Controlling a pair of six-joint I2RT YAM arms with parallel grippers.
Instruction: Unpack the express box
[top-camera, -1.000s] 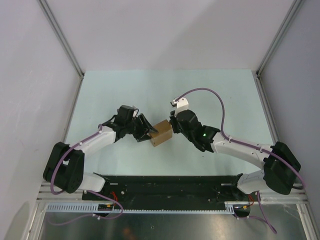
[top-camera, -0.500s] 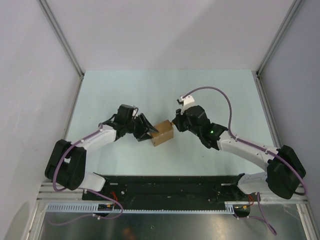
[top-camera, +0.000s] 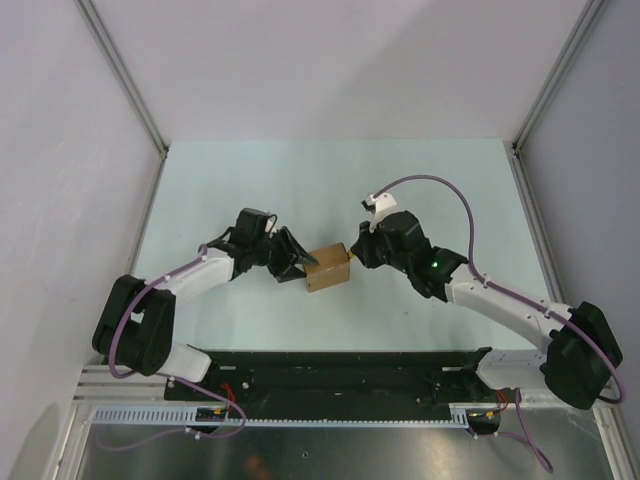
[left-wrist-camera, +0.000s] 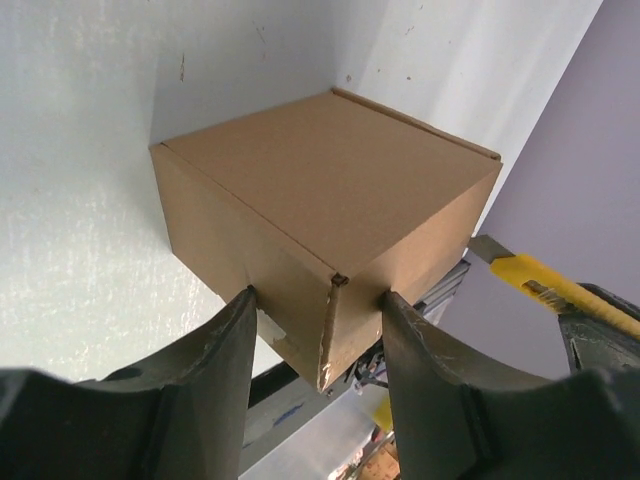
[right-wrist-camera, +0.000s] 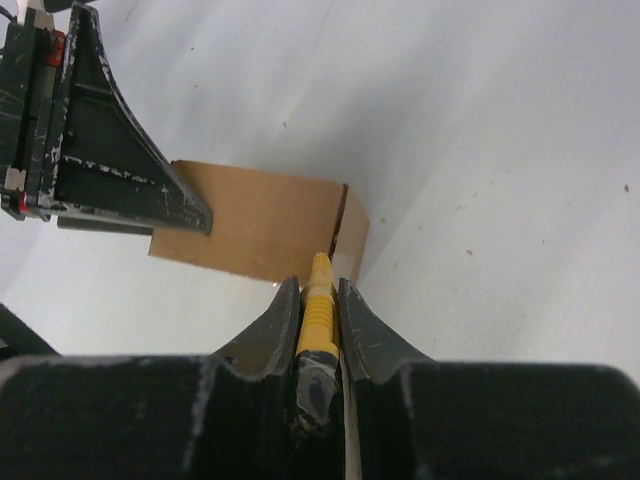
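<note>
The express box (top-camera: 327, 267) is a small, closed brown cardboard cube held above the table between the two arms. My left gripper (top-camera: 297, 265) grips its left corner. In the left wrist view the fingers (left-wrist-camera: 222, 350) press on two sides of the box (left-wrist-camera: 320, 190). My right gripper (top-camera: 352, 258) is shut on a yellow-and-black utility knife (right-wrist-camera: 318, 312). The knife tip rests at the flap seam on the right end of the box (right-wrist-camera: 250, 225). The knife also shows in the left wrist view (left-wrist-camera: 540, 288).
The pale green table (top-camera: 300, 180) is enclosed by grey walls at the back and sides. A black base rail (top-camera: 330, 370) runs along the near edge. My left gripper's finger (right-wrist-camera: 100, 170) shows at the upper left of the right wrist view.
My right arm has swung outward to the right and its wrist has drawn back a little. The knife tip stays at the box's right edge. The left arm and box have barely moved.
</note>
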